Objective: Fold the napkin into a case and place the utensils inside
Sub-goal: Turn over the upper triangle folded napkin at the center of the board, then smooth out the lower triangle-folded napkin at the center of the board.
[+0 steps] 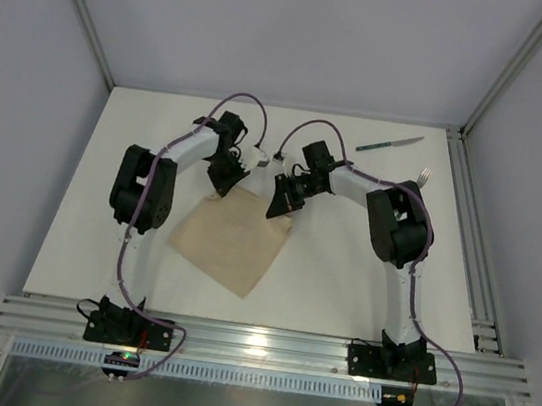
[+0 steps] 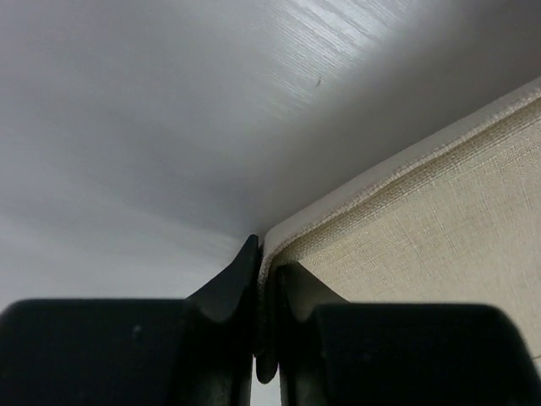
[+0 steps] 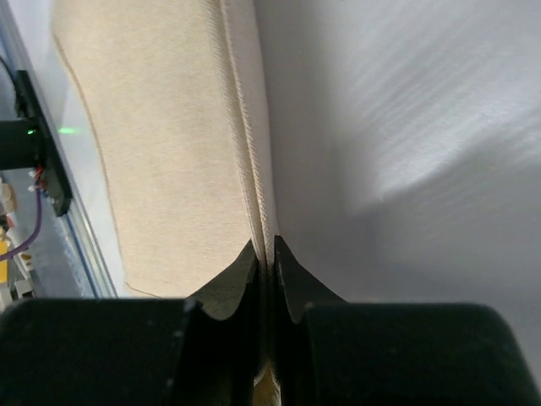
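The napkin (image 1: 231,238) is spread mid-table (image 1: 342,274), toward the near edge. Its two far corners are pinched tight by the left gripper (image 1: 225,186) and right gripper (image 1: 278,210), presumably so a fold can be dragged over. The knife (image 1: 388,144) and fork (image 1: 423,174) are kept clear by the far-right corner.

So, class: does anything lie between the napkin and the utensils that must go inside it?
No object does: bare table separates the napkin from the knife and fork at the far right. Only the right arm itself reaches across that stretch.

Plain beige napkin (image 1: 231,238), perhaps green-handled knife (image 1: 388,145)
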Robot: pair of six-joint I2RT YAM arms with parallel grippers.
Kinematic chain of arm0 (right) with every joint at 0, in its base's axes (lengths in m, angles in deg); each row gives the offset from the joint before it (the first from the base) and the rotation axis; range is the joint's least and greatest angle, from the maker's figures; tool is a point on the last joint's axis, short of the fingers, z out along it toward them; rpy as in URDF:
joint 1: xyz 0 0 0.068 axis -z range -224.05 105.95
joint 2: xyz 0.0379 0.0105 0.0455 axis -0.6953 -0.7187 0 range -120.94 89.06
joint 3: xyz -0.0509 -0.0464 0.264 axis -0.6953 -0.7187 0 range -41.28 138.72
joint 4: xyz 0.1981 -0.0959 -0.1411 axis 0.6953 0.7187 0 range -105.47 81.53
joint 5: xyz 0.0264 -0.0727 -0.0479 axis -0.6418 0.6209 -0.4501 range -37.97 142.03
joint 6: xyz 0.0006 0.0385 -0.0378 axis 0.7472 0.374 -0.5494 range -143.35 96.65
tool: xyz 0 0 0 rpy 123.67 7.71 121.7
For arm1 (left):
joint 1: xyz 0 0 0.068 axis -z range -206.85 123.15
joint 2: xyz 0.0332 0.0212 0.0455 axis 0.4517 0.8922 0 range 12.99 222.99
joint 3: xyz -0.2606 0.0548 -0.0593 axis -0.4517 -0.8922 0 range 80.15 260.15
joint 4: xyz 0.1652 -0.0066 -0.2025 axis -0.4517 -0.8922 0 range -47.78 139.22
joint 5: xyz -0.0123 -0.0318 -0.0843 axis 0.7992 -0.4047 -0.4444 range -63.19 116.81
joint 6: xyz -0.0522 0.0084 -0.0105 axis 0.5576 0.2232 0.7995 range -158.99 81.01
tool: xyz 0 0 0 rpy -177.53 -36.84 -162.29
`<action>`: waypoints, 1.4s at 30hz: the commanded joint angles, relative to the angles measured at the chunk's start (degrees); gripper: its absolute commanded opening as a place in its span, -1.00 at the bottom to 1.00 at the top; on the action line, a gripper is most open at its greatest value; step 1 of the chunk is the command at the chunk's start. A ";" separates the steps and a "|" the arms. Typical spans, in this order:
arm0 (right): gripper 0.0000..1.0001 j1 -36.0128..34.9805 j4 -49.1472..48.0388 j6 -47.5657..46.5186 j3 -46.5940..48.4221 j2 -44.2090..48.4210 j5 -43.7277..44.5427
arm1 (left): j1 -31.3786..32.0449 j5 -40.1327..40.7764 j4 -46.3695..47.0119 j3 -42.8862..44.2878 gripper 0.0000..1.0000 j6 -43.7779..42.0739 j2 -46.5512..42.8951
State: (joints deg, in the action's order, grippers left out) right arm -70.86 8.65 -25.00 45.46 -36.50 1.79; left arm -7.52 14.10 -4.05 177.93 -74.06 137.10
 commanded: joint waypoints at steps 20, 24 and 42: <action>-0.92 3.07 -0.03 6.04 0.02 0.31 12.35 | -5.35 -1.78 10.39 5.14 0.27 9.22 -3.96; -0.93 3.52 -1.88 6.40 -2.80 2.51 13.85 | -11.84 -8.46 4.69 3.74 0.38 12.83 -8.36; -0.92 3.52 -5.66 7.98 -6.76 3.91 11.74 | -16.61 -15.24 8.37 -22.01 0.09 10.02 -10.65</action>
State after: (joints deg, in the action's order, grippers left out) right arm -67.19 2.97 -16.83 40.32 -34.57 10.47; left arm -24.07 2.93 5.48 157.95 -63.41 125.24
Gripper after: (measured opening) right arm 0.050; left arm 0.561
